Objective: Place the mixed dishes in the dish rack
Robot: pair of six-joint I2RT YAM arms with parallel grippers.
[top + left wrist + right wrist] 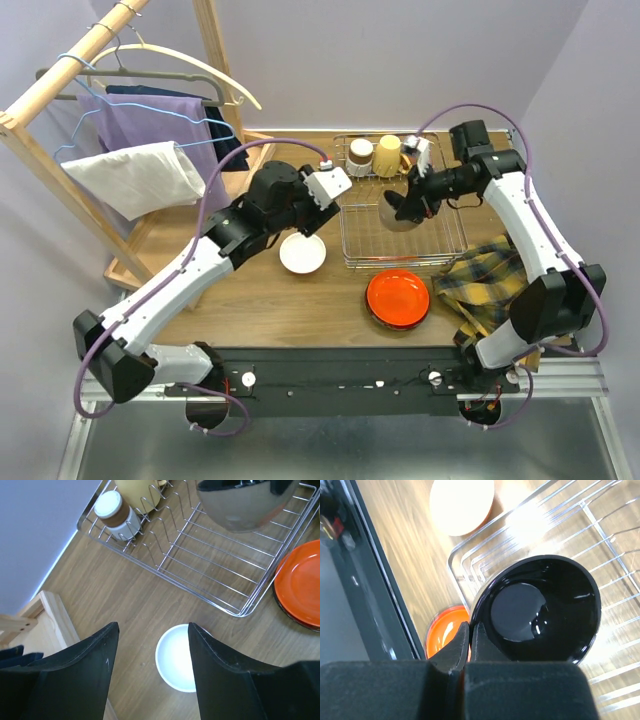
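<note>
So the right gripper (469, 632) is clamping down tight on the rim of the black bowl (535, 610), one finger inside and one outside. In the wrist view the pinch is sitting at about 8 o'clock on the rim. From the top camera that bowl is hanging tilted over the middle of the rack (395, 264). I honestly can't tell whether it's touching the wires.

The left gripper (152, 630) is hovering with its jaws spread apart, gripping nothing. The white bowl (175, 660) is sitting upright on the table (270, 310) right under it. The bowl is showing between the two fingers (95, 665), closer to the right one.

Going by the top view, the rack is taking up the 1 o'clock part of the table. The white bowl is sitting just off the rack's 8 o'clock corner, near it but not touching. The orange bowl (397, 298) is lying just past the rack's near edge at 6 o'clock. The cloth (490, 280) is bunching up at the rack's 4 o'clock, under the right arm.

Inside the rack, a banded mug (359, 156) and a yellow mug (388, 154) are standing side by side along the far edge, around 11 to 12 o'clock. A clothes rack (70, 57) is standing off at 9 to 10 o'clock.
</note>
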